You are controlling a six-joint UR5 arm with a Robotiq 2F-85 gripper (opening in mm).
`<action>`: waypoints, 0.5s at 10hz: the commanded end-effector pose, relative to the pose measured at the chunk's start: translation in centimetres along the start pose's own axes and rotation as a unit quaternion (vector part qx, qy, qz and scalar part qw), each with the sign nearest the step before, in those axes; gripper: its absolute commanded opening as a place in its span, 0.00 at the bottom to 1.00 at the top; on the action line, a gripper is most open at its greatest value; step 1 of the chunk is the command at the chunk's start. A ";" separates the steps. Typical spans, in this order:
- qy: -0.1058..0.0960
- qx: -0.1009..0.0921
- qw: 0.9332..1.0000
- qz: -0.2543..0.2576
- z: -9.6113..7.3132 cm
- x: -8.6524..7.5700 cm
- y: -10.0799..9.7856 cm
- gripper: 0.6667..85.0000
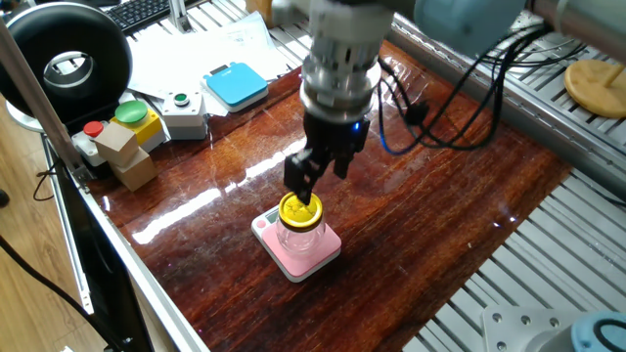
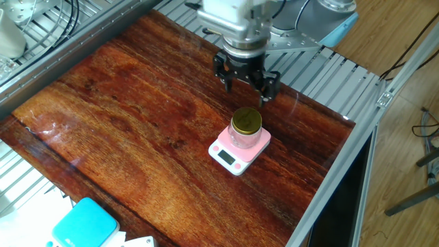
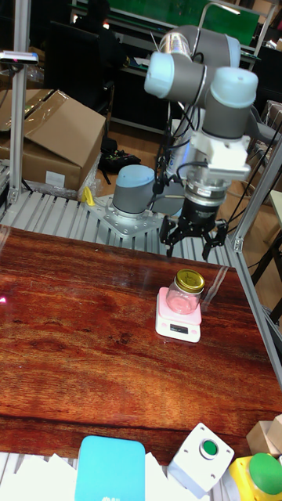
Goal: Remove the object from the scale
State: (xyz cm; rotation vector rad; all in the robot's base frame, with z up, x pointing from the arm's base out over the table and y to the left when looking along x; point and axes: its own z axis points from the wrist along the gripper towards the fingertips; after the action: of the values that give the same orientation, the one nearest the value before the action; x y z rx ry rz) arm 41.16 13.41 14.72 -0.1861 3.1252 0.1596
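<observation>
The object, a small clear glass jar (image 1: 300, 227) with a gold lid, stands upright on the pink scale (image 1: 315, 256) near the table's front. It shows again in the other fixed view, jar (image 2: 245, 130) on scale (image 2: 223, 148), and in the tall view, jar (image 3: 187, 291) on scale (image 3: 167, 320). My gripper (image 1: 321, 176) hangs just above and slightly behind the lid, open and holding nothing. From the other side the gripper (image 2: 247, 88) has its fingers spread wider than the lid. The tall view shows the gripper (image 3: 190, 246) clear of the jar.
A blue square scale (image 1: 236, 85) lies at the table's back left beside a white button box (image 1: 182, 111), a coloured stop switch (image 1: 125, 125) and a black ring (image 1: 64, 59). The arm's base (image 2: 302, 27) sits on the slatted frame beyond the table edge.
</observation>
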 end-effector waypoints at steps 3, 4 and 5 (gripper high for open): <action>-0.015 0.012 0.999 -0.032 3.0 -1.1 0.8 0.96; -0.015 0.012 0.999 -0.029 2.9 -1.2 1.2 0.96; -0.016 0.012 0.999 -0.026 2.9 -1.4 1.9 0.95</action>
State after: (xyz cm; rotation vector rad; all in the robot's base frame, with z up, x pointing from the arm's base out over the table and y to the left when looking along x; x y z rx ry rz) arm 41.92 14.48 12.45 -0.2672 3.0949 0.1177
